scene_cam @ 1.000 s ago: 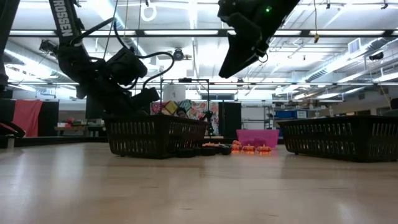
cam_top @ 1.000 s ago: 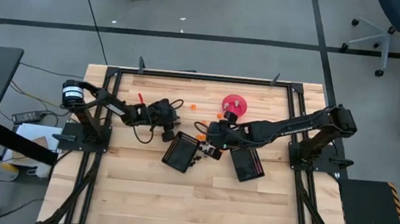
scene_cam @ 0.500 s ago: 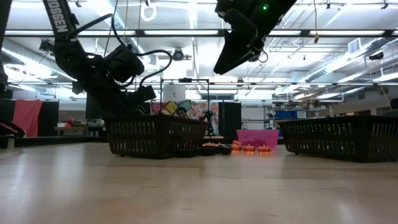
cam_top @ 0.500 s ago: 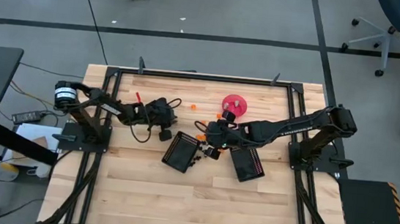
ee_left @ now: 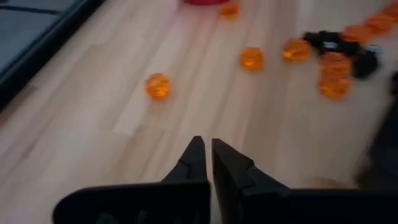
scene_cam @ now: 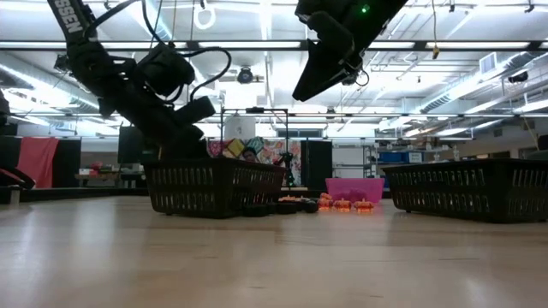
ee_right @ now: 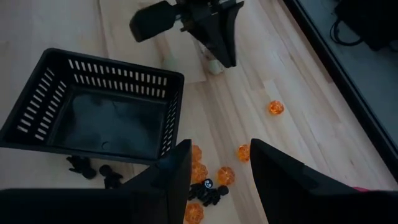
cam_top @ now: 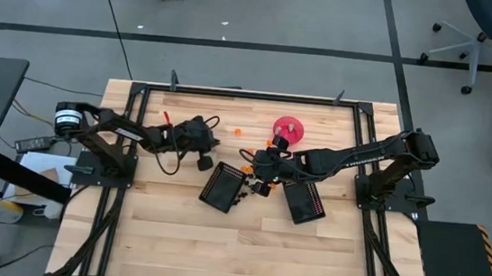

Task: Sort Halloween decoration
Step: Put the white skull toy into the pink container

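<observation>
You are seeing the right gripper (ee_right: 214, 163) hovering with fingers spread over small orange faceted decoration pieces (ee_right: 225, 175) beside the black mesh basket (ee_right: 93, 112), while the left gripper (ee_left: 207, 163) is hanging with fingers nearly closed, holding nothing.

- Pale blond wood with plank stripes: desk (cam_top: 173, 240).
- Black mesh, slotted walls: left basket (ee_right: 93, 112), right basket (cam_top: 305, 202).
- Bright pink: bowl (cam_top: 288, 128).
- Translucent orange, glinting: roundish decoration pieces (ee_left: 157, 85), scattered singly and in a cluster (ee_right: 205, 174).
- Black: small decoration figures (ee_right: 93, 169) beside the left basket.
- Pale grey-white: tiny pieces (ee_right: 214, 66).
- Matte black: both arms and frame rails (cam_top: 241, 93).
</observation>
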Tool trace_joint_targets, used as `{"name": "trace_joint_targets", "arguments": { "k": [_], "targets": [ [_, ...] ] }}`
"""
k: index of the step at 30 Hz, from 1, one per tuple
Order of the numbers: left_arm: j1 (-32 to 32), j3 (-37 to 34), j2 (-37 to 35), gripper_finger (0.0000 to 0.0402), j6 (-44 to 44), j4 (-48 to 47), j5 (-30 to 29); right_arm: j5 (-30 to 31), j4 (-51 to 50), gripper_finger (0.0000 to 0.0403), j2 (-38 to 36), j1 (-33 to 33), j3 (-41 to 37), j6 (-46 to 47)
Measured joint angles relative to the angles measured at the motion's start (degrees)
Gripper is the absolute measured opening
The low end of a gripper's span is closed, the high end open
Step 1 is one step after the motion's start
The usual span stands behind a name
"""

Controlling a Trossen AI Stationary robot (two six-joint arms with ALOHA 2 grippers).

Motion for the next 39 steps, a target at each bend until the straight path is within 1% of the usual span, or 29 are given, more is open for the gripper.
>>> {"name": "trace_joint_targets", "arguments": {
  "k": [3,7,10,16,18,24,31,35,39],
  "targets": [
    [0.01,-0.04,-1.66,0.004,-0.82,-3.92,-2.81,-0.01,-0.02,0.0167,0.0,0.02,0.0,0.0],
    [-0.01,-0.04,-4.39,0.0095,-1.23,-9.99,-2.9,-0.03,0.0,0.0167,0.0,0.02,0.0,-0.28],
    [-0.01,-0.06,-4.8,0.0128,-1.16,-13.58,-2.88,-0.05,0.19,0.0167,0.02,-0.14,0.0,-0.62],
    [-0.18,-0.04,-4.82,0.0165,0.2,-12.57,-2.85,-1.26,0.97,0.0167,0.04,-0.55,0.0,-1.29],
    [-0.19,-0.02,-4.81,0.0173,0.2,-12.6,-2.79,-1.38,1.04,0.0167,0.04,-0.5,0.0,-1.51],
    [0.84,0.05,-1.89,0.0188,0.2,-11.58,0.62,-1.56,1.3,0.0167,0.04,-0.55,0.0,-1.53],
    [0.75,0.04,3.42,0.0188,2.79,-6.41,0.7,-1.67,1.68,0.0167,0.04,-0.44,0.0,-1.53],
    [0.75,0.13,5.17,0.0186,3.27,-4.07,0.8,-2.69,1.75,0.0167,0.07,-0.42,0.0,-1.53],
    [0.73,0.11,5.86,0.0174,4.01,-2.49,0.85,-2.69,1.81,0.0167,0.07,-0.42,0.0,-1.55]
  ]
}}
